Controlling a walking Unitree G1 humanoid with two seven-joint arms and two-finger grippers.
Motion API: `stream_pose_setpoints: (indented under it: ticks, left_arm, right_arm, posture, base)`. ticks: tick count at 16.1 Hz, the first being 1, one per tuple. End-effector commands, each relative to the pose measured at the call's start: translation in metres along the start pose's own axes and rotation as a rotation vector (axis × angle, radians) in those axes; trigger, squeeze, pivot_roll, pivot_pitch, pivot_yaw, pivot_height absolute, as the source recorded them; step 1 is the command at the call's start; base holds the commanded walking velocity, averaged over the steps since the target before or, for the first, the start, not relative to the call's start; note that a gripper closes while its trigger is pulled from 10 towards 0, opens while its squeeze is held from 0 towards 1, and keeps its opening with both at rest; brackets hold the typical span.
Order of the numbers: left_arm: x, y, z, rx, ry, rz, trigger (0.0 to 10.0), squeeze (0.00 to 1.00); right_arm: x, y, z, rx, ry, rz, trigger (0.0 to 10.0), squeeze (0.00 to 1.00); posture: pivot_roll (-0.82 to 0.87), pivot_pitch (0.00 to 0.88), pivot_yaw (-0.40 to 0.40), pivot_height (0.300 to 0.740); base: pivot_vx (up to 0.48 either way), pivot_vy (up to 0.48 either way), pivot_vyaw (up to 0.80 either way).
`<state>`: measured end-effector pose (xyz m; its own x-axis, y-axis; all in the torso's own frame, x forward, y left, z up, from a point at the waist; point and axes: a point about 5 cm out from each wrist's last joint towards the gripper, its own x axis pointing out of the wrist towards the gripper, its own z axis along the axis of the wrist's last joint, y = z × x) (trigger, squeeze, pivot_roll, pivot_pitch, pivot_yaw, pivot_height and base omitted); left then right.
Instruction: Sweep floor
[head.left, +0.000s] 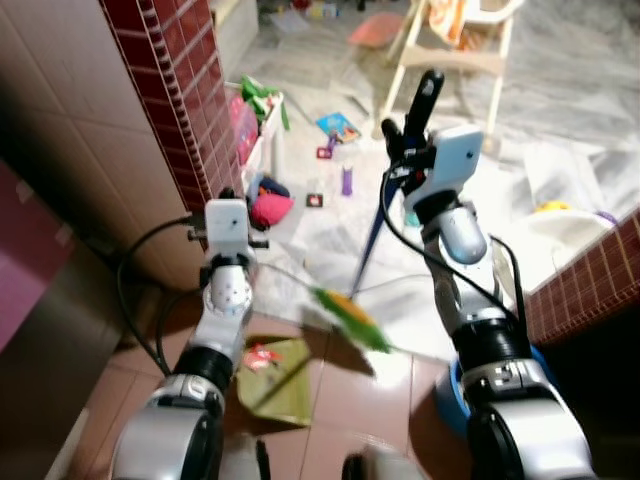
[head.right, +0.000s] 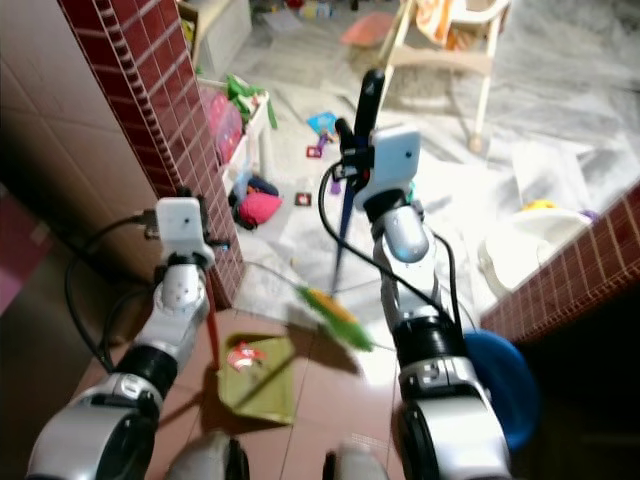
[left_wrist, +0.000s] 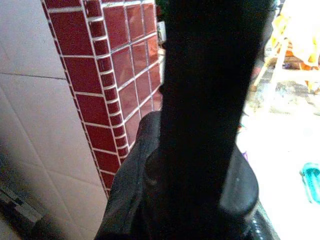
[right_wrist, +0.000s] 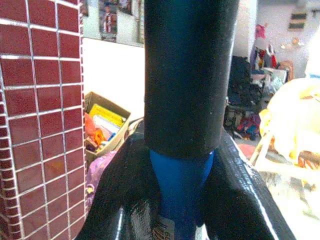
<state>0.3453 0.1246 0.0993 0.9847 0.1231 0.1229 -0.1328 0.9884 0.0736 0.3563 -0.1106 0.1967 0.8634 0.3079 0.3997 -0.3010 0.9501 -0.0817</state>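
My right gripper (head.left: 405, 140) is raised in front of me, shut on a blue broom handle (head.left: 372, 235) just below its black grip. The handle slants down to a blurred green and yellow broom head (head.left: 352, 320) just above the brown tiles. In the right wrist view the blue shaft (right_wrist: 181, 175) runs between the fingers (right_wrist: 240, 200). My left gripper (head.left: 228, 198) is beside the red tile pillar, shut on the dark handle (left_wrist: 200, 100) of a green dustpan (head.left: 280, 385). The dustpan lies on the floor below, holding a red and white wrapper (head.left: 262, 357).
A red tile pillar (head.left: 185, 110) stands close on the left and a low red tile wall (head.left: 590, 280) on the right. Toys (head.left: 338, 127), a white bin (head.left: 262, 130) and a white high chair (head.left: 455, 55) are ahead on the pale floor. A blue round object (head.right: 505, 385) sits by my right side.
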Motion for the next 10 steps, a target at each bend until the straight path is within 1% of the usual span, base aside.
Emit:
stream_pose_setpoints:
  ticks: [1, 3, 7, 10]
  left_arm:
    - [0.0031, 0.0061, 0.0040, -0.001, -0.016, 0.017, 10.0, 0.00]
    - [0.0021, 0.0065, 0.0036, -0.013, -0.012, 0.032, 10.0, 0.00]
    - [-0.0012, 0.0068, 0.0033, -0.013, -0.020, 0.046, 10.0, 0.00]
    - [-0.0034, 0.0131, 0.0022, -0.037, -0.009, 0.111, 10.0, 0.00]
  right_arm:
    - [0.0083, 0.0103, 0.0154, 0.000, -0.085, 0.026, 10.0, 0.00]
    - [0.0072, 0.0108, 0.0146, -0.001, -0.086, 0.028, 10.0, 0.00]
    - [0.0045, 0.0092, 0.0127, -0.013, -0.085, 0.019, 10.0, 0.00]
    - [0.0042, 0.0109, 0.0131, -0.016, -0.087, 0.018, 10.0, 0.00]
  posture:
    - [-0.09, 0.037, -0.033, 0.740]
    - [-0.09, 0.040, -0.037, 0.740]
    - [-0.09, 0.051, -0.042, 0.740]
    - [-0.09, 0.072, -0.043, 0.740]
  base:
    - [0.371, 0.000, 0.00]
    - [0.000, 0.000, 0.00]
    - [0.000, 0.000, 0.00]
    - [0.000, 0.000, 0.00]
